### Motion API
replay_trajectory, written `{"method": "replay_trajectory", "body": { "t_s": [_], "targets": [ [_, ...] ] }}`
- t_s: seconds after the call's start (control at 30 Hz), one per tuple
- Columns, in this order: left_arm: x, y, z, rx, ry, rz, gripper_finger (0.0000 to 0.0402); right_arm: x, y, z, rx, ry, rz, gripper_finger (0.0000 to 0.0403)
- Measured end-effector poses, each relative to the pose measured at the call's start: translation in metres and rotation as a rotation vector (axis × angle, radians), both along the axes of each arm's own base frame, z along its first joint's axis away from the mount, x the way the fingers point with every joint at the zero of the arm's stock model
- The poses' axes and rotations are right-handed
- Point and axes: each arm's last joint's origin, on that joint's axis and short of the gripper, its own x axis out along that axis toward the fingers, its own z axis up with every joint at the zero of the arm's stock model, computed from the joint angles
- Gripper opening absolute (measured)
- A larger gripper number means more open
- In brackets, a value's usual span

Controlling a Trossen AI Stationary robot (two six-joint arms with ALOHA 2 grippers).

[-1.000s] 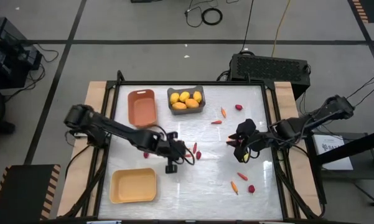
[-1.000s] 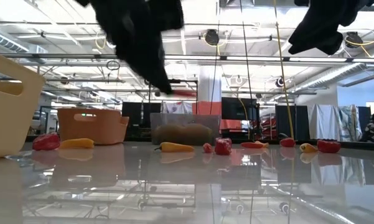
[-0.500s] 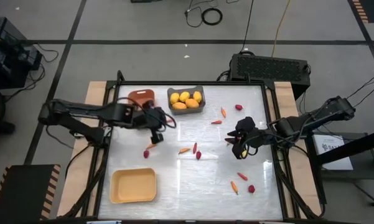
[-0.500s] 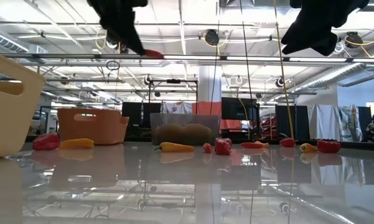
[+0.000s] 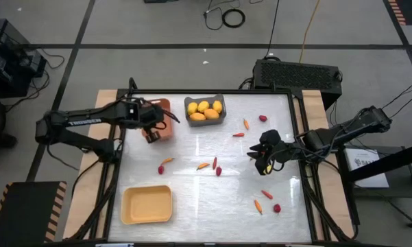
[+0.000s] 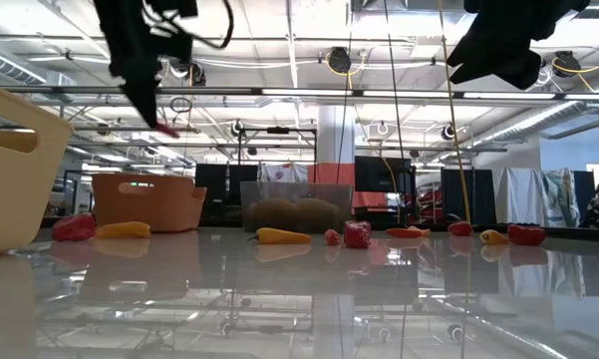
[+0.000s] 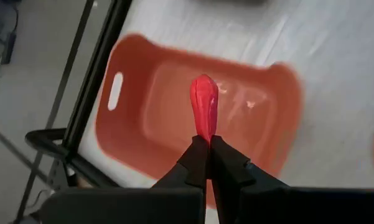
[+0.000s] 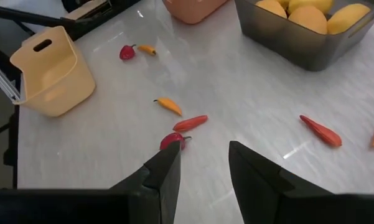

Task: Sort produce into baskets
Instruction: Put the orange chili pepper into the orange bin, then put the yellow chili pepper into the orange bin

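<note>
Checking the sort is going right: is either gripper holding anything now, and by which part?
The left gripper pinches a red pepper by one end, above the orange bin. The right gripper is open, empty.

The table (image 5: 212,199) has a glossy, pale, marble-like top that mirrors the ceiling lights, edged with bare light wood. The orange-brown basket (image 7: 149,118), pale yellow basket (image 5: 147,205) and dark grey basket (image 5: 206,121) look like smooth matt plastic. The red pepper-like piece (image 7: 203,106) shines waxy between matt black fingers (image 7: 193,163).
</note>
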Motion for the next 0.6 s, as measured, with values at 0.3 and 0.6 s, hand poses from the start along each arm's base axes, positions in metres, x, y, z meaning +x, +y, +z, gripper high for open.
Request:
{"method": "replay_trajectory", "body": {
  "t_s": [0.3,0.6],
  "targets": [
    [-0.009,0.017,-0.028,-0.01,0.059,0.067,0.0097,0.0,0.0,0.0,0.03,-0.006,-0.021,0.0127],
    [-0.008,0.018,-0.029,-0.006,0.013,0.061,0.0196,0.0,0.0,0.0,0.043,-0.008,-0.031,0.0127]
  ]
}}
